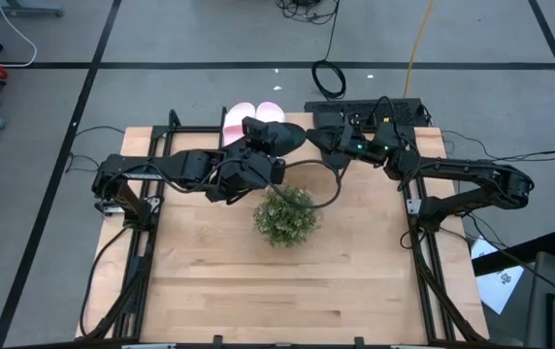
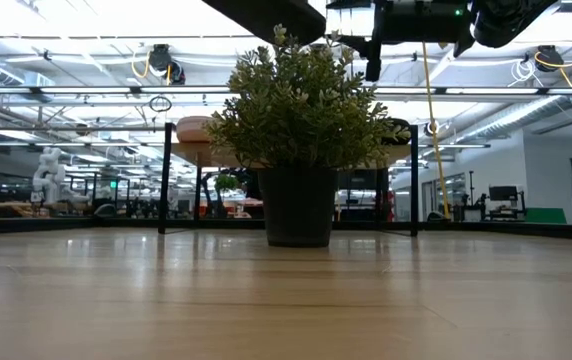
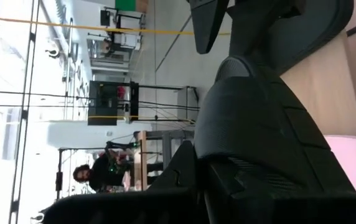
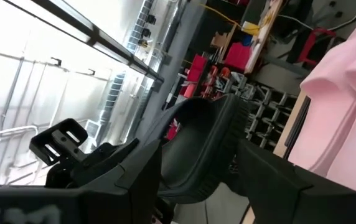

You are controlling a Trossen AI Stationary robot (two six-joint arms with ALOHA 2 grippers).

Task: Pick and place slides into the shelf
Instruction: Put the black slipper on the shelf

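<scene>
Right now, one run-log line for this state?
left gripper: jaws shut on black slide | right gripper: jaws around same black slide | pink pair: on shelf | plant: mid-table

The pale pink pair of slides (image 1: pixel 248 117) is lying side by side on the shelf (image 2: pixel 194 140), toward twelve o'clock on the table, their rounded ends showing just beyond the arm; one pink slide (image 4: pixel 340 93) is filling the right wrist view's edge. A matte black slide (image 1: pixel 279 136) is sitting just at three o'clock of the pink pair, and another black slide (image 4: pixel 206 146) is appearing tilted on its side between dark fingers
</scene>
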